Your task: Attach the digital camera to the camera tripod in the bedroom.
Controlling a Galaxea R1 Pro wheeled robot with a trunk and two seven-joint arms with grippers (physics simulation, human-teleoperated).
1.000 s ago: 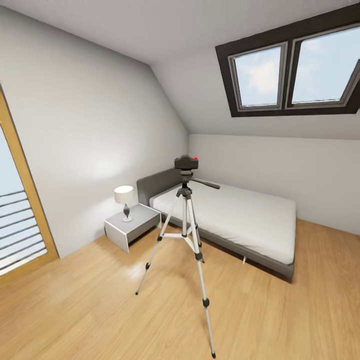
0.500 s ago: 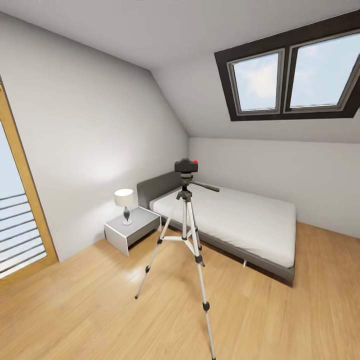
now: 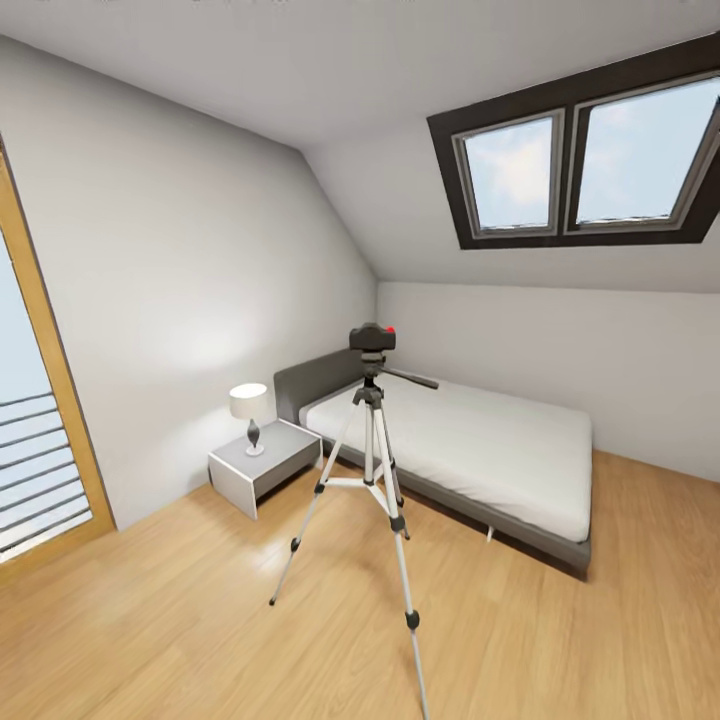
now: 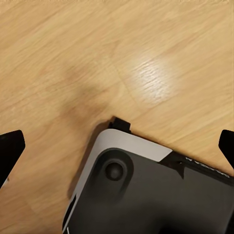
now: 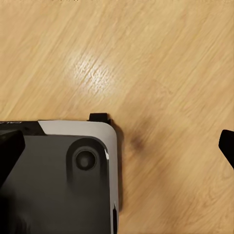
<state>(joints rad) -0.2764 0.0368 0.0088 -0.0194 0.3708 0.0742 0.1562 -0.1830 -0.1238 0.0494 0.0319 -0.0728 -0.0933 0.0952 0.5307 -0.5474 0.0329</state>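
Note:
The small black digital camera (image 3: 372,337), with its red button showing, sits on top of the camera tripod (image 3: 371,440). The tripod stands on the light wood bedroom floor in front of the bed, with its black pan handle pointing right. In the left wrist view my left gripper (image 4: 117,148) is open over the floor, its dark fingertips (image 4: 9,151) far apart with nothing between them. My right gripper (image 5: 117,148) is open in the same way, hanging above the floor beside my base.
A grey bed (image 3: 480,440) with a white mattress lies behind the tripod. A grey nightstand (image 3: 265,465) with a lamp (image 3: 249,405) stands to its left. Skylights (image 3: 590,150) sit in the sloped ceiling, and a wood-framed glass door (image 3: 50,380) is at the left. My base (image 4: 146,195) is below both wrists.
The whole head view has shifted slightly, with the room sliding a little lower in the picture, so the camera moved. The digital camera stays on the tripod as before.

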